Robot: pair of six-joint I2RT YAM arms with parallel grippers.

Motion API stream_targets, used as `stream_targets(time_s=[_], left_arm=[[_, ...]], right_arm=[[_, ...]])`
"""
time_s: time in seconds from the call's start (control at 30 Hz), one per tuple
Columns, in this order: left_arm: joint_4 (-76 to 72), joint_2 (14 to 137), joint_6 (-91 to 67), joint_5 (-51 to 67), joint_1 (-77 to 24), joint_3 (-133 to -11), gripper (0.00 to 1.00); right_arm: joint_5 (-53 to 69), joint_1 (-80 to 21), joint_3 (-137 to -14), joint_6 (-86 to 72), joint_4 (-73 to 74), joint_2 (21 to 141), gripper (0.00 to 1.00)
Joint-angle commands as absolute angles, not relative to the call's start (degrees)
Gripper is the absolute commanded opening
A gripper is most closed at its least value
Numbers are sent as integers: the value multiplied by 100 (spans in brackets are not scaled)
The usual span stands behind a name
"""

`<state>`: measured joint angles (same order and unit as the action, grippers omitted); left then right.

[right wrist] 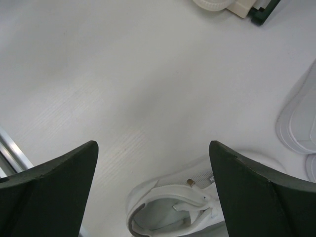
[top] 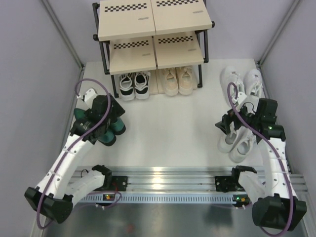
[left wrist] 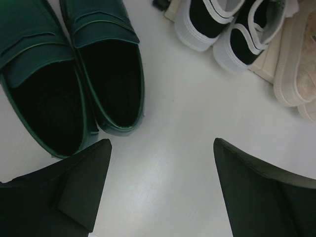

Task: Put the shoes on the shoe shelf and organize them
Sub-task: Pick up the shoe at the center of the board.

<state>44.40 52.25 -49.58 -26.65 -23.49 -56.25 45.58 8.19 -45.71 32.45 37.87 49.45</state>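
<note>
White tabletop between grey walls; the black-framed, beige-boarded shoe shelf stands upper centre, with black-and-white lace sneakers and beige lace sneakers at its base. The left gripper, fingers spread and empty, hovers beside glossy dark green shoes at mid-left. The right gripper is likewise spread over white sneakers — another white pair sits upper right.

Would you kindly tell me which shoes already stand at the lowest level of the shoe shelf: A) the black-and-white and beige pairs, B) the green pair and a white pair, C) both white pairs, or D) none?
A: the black-and-white sneakers and beige sneakers stand side by side at the bottom of the shoe shelf, while the green shoes and white sneakers lie out on the table.
</note>
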Motion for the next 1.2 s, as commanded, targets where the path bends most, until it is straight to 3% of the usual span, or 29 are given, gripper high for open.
stream_targets(time_s=[0.0,0.23,0.6,0.87,1.03,1.17], left_arm=[[4948,5449,-5045,-2795,-1926,-5941,89],[4861,5721,-4729,-2558,-898,-5704,88],[4271,6504,-4579,-2241,-220,-5643,82],[4140,6170,-4755,-2119,465,-4958,79],[4026,6249,-4668,-1715,1123,-4668,61],[3771,6371,-4588,-1354,1336,-4395,60]], right_arm=[[4535,923,-4588,3375,3727,4703,94],[4535,940,-4509,3305,3621,4333,95],[4588,932,-4535,3384,3718,4316,96],[4605,932,-4535,3419,3744,4324,97],[4649,932,-4544,3498,3814,4342,97],[4649,932,-4544,3498,3815,4351,97]])
